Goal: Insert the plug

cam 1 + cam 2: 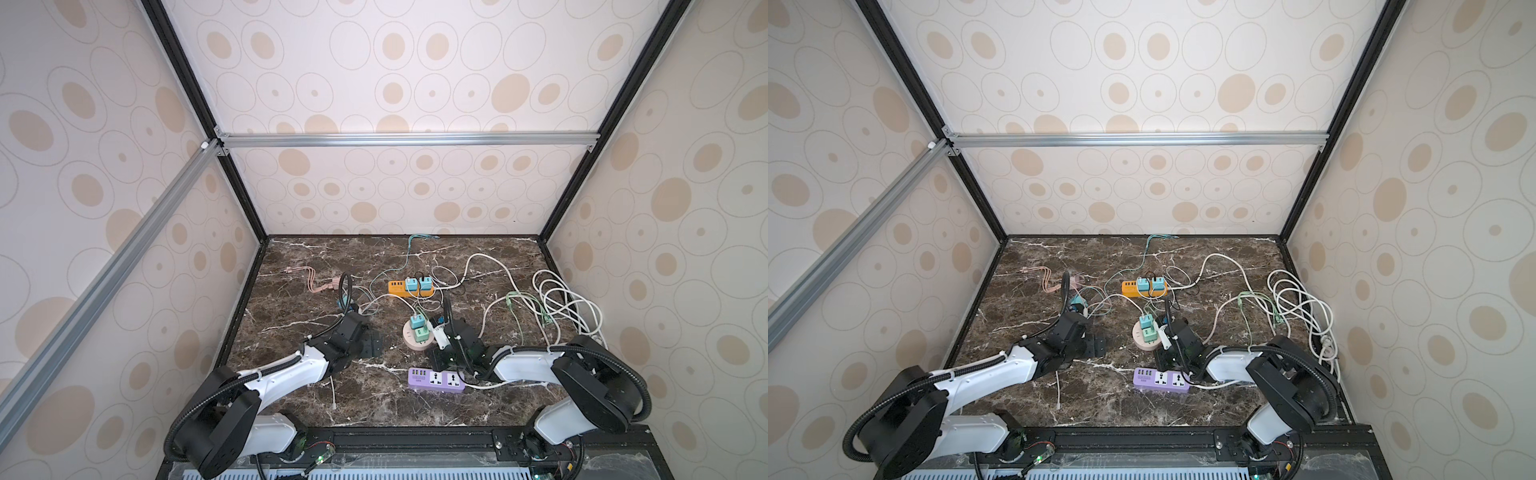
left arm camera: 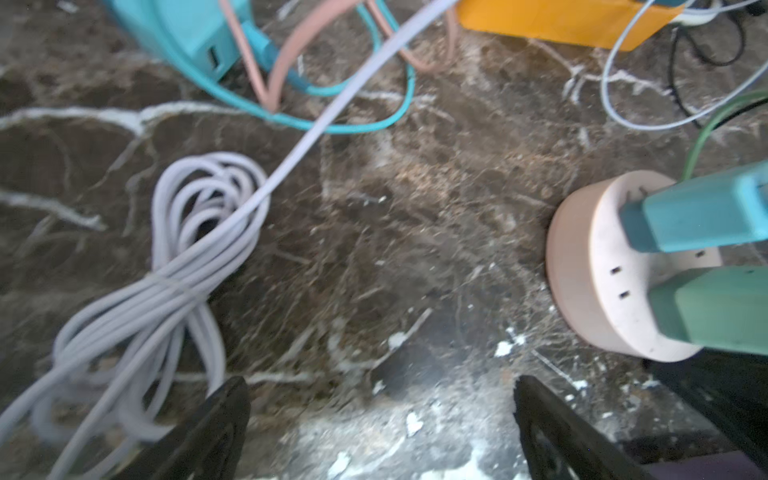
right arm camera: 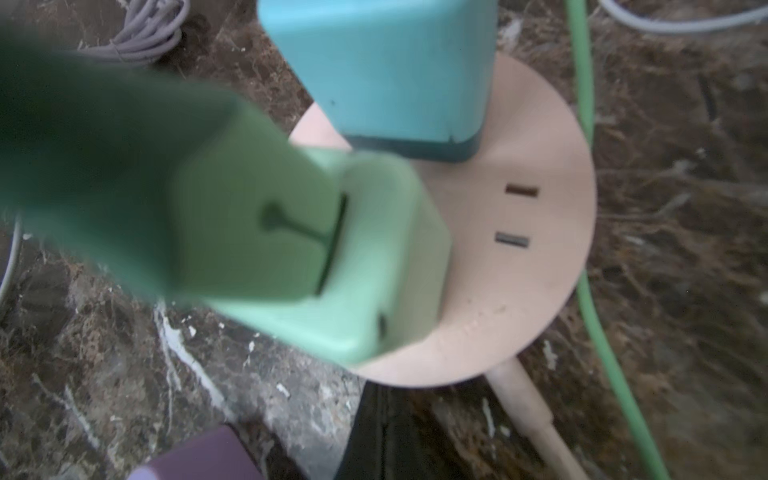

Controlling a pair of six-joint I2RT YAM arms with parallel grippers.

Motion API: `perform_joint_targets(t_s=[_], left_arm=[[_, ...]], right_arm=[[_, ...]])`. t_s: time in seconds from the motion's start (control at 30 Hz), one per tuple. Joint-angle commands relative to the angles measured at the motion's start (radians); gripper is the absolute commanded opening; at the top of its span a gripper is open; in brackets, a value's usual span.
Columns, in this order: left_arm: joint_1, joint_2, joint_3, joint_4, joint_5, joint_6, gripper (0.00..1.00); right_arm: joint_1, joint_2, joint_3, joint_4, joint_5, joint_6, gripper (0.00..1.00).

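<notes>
Where blur allows, green plug (image 3: 257, 232) appears seated in pink socket (image 3: 519, 291).

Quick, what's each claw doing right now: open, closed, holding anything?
Left claw: open, holding nothing.
Right claw: closed, with nothing visibly held.

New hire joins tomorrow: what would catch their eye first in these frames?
A pale pink round socket hub sits mid-table, with a teal adapter and a green adapter standing in it. Behind it lies an orange power strip, and nearer the front edge a purple power strip. Loose white cable coils sprawl along the table's right side.
</notes>
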Motion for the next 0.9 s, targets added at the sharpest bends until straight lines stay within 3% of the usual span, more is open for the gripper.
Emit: perform_joint_targets(t_s=[0.0, 0.17, 0.33, 0.53, 0.6, 0.73, 0.87], left_arm=[[0.046, -0.042, -0.066, -0.067, -0.031, -0.084, 0.98], [0.179, -0.080, -0.108, -0.015, -0.025, -0.055, 0.98], [0.323, 0.020, -0.059, 0.017, -0.102, -0.005, 0.98], [0.364, 0.104, 0.088, -0.035, -0.263, 0.090, 0.98], [0.364, 0.117, 0.114, -0.025, -0.307, 0.116, 0.98], [0.363, 0.137, 0.169, -0.050, -0.327, 0.140, 0.98], [0.364, 0.064, 0.154, -0.035, -0.328, 0.145, 0.98]], right_arm=[[0.010, 0.049, 0.013, 0.097, 0.042, -0.020, 0.00], [0.010, 0.126, 0.048, 0.157, 0.055, -0.024, 0.00], [0.010, 0.208, 0.111, 0.206, 0.109, -0.018, 0.00], [0.008, 0.249, 0.181, 0.193, 0.102, -0.045, 0.03], [0.008, 0.225, 0.193, 0.140, 0.049, -0.095, 0.12], [0.008, 0.100, 0.191, -0.045, -0.062, -0.200, 0.46], [0.011, -0.039, 0.170, -0.238, -0.150, -0.310, 0.77]])
